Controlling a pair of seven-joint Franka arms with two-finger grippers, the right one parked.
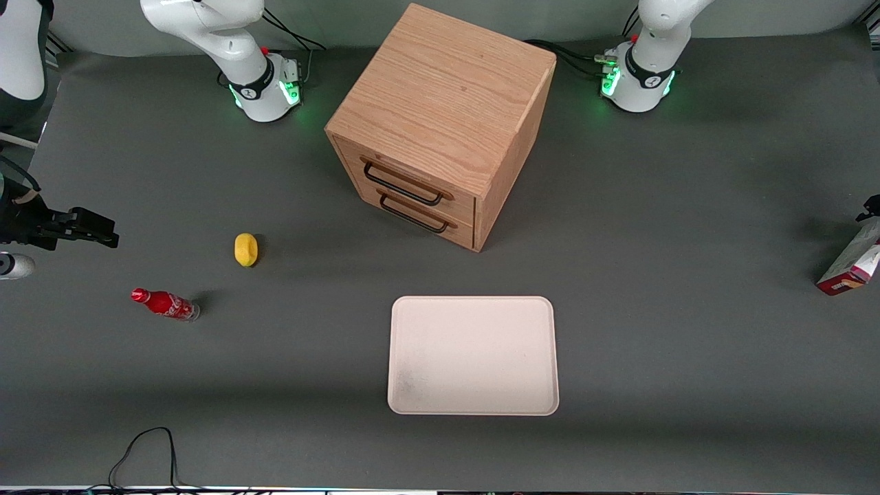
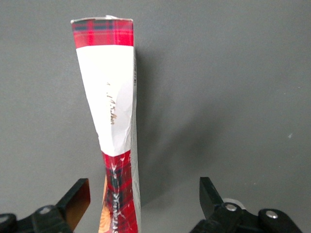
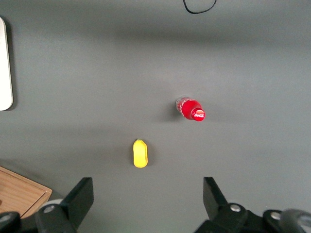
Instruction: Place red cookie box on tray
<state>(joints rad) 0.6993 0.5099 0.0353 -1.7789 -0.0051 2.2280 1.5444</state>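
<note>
The red cookie box [image 1: 851, 267] stands on its edge, leaning, on the grey table at the working arm's end. In the left wrist view it is a narrow red-tartan and white strip [image 2: 112, 111] with a dented middle. My left gripper [image 2: 144, 198] is above it, open. The box's near end lies between the two fingers, closer to one of them [image 2: 77, 200], and touches neither. In the front view only a black bit of the gripper shows at the frame edge above the box. The cream-pink tray [image 1: 473, 300] lies empty mid-table, nearer the front camera than the cabinet.
A wooden two-drawer cabinet [image 1: 440, 124] stands mid-table, drawers shut. A yellow lemon-like object [image 1: 246, 249] and a small red cola bottle [image 1: 165, 304] lie toward the parked arm's end. A black cable [image 1: 148, 447] loops at the table's front edge.
</note>
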